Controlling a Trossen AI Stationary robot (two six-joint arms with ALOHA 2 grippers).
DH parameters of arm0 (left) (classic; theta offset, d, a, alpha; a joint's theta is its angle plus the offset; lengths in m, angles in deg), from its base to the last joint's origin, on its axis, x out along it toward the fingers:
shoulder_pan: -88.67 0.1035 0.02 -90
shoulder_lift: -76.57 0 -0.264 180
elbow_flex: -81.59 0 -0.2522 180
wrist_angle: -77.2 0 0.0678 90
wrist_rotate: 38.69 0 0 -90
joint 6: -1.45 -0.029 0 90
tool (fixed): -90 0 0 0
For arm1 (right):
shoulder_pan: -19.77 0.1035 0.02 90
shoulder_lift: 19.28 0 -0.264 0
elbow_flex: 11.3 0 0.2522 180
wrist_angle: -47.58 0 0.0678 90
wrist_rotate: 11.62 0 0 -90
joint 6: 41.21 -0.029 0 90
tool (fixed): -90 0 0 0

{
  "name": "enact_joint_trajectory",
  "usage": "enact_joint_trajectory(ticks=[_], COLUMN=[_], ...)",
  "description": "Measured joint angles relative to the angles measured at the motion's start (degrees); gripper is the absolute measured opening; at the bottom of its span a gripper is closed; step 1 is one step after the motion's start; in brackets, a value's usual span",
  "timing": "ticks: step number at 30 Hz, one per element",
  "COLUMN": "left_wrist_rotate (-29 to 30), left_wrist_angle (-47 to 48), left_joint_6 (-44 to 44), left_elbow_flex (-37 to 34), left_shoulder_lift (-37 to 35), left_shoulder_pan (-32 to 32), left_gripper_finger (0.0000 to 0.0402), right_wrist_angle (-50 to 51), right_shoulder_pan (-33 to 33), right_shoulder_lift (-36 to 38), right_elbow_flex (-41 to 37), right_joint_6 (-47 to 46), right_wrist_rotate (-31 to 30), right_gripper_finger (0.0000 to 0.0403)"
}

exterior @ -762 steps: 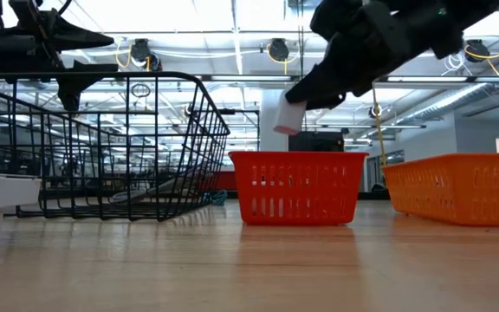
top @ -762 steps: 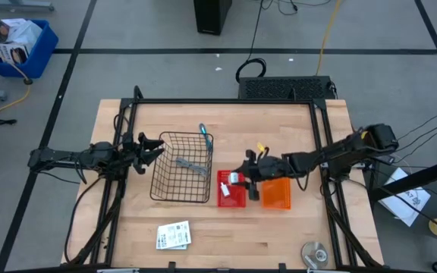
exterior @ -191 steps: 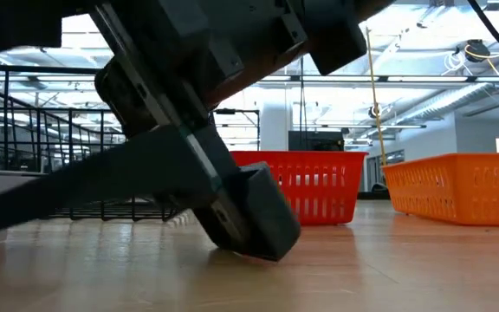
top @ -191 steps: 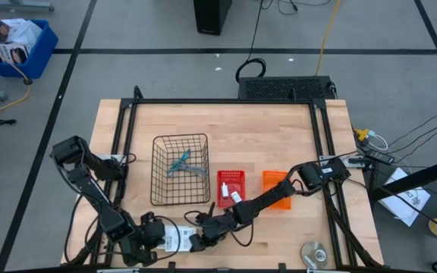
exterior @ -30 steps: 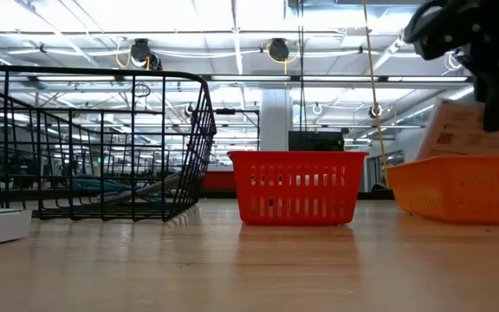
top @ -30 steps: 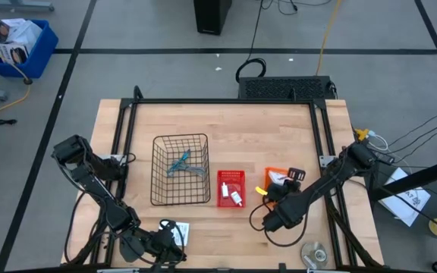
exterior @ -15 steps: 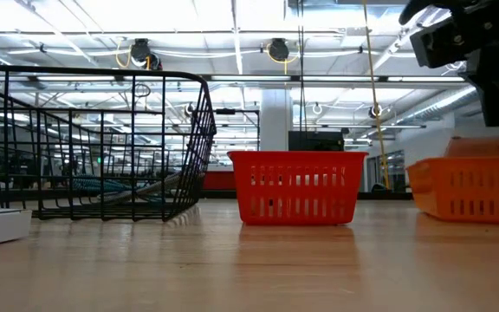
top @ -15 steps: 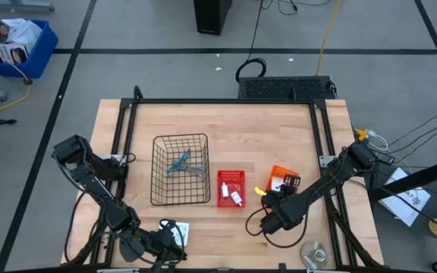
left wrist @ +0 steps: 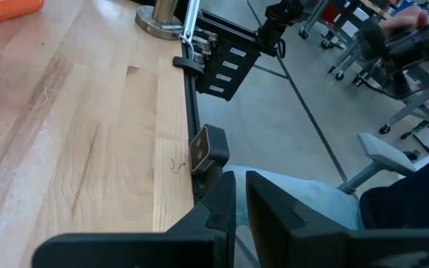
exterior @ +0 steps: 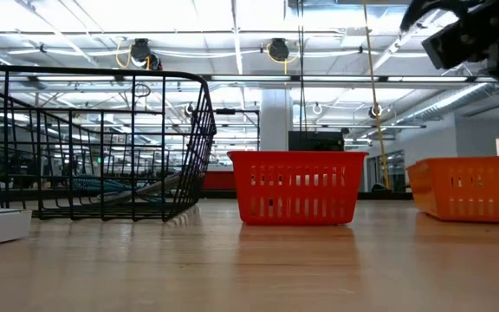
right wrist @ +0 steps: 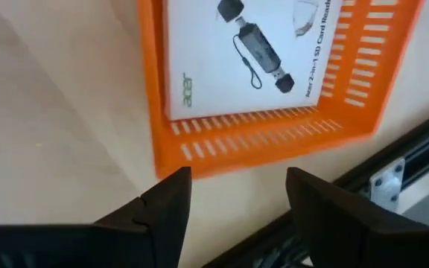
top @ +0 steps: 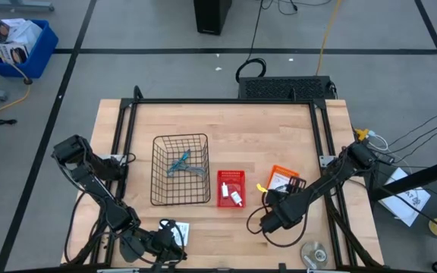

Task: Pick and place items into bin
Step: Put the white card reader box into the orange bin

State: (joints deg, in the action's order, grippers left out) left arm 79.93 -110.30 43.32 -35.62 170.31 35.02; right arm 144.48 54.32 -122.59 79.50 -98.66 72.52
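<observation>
An orange bin [top: 282, 180] stands right of a red bin [top: 231, 188], and a flat white printed card packet [right wrist: 244, 52] lies inside it. My right gripper [right wrist: 237, 190] hangs open above that bin's edge, high up in the low view [exterior: 468, 36], touching nothing. A blue-handled tool [top: 179, 161] and a grey tool [top: 196, 171] lie in the wire basket [top: 180, 168]. Small white pieces [top: 236, 197] sit in the red bin. Another white packet [top: 177, 231] lies flat on the table. My left gripper [top: 169, 244] is beside it, shut and empty [left wrist: 235, 216].
A metal disc [top: 313, 254] sits at the near right corner. Black frame rails [top: 325, 152] run along the table's sides. Beyond the near edge, a person's leg [left wrist: 304, 212] and chairs show in the left wrist view. Bare wood lies between the bins and the near edge.
My right gripper has opened and let go of the white card packet, which it held tilted above the orange bin. The packet has dropped flat into the bin. The orange bin has shifted a little toward the table's right edge.
</observation>
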Motion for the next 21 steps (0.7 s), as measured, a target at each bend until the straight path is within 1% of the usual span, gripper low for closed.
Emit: enact_joint_trajectory(ticks=[3,6,8,11,13,15,18,21], left_wrist_rotate=[0.0,0.0,0.0,0.0,-0.1,-0.9,-3.7,-5.9], left_wrist_angle=[0.0,0.1,0.1,0.1,0.3,1.1,4.0,8.6], left_joint_6=[-0.1,-1.3,-1.8,-2.5,-2.4,-1.8,0.4,3.6], left_elbow_flex=[0.0,0.0,0.0,0.0,0.0,0.0,0.0,0.0], left_shoulder_lift=[0.0,0.0,0.0,0.0,0.0,0.0,0.0,0.0], left_shoulder_pan=[0.0,0.0,0.0,0.0,-0.1,-0.4,-0.9,-1.8], left_gripper_finger=[0.0037,0.0037,0.0037,0.0037,0.0037,0.0037,0.0037,0.0037], right_wrist_angle=[1.7,2.5,0.0,-7.5,-14.5,-23.5,-42.2,-61.2], right_shoulder_pan=[-0.1,-0.4,-0.5,-0.5,-0.5,-0.4,-0.3,-0.3], right_shoulder_lift=[0.0,0.0,0.0,0.0,0.0,0.0,0.1,0.1], right_elbow_flex=[2.3,5.7,7.6,9.3,9.3,9.2,7.5,4.6], right_joint_6=[-2.2,-7.9,-12.1,-13.4,-13.0,-12.5,-9.0,-3.4], right_wrist_rotate=[2.0,5.2,6.2,5.8,5.8,4.6,1.7,0.0], right_gripper_finger=[0.0212,0.0207,0.0206,0.0208,0.0208,0.0206,0.0204,0.0204])
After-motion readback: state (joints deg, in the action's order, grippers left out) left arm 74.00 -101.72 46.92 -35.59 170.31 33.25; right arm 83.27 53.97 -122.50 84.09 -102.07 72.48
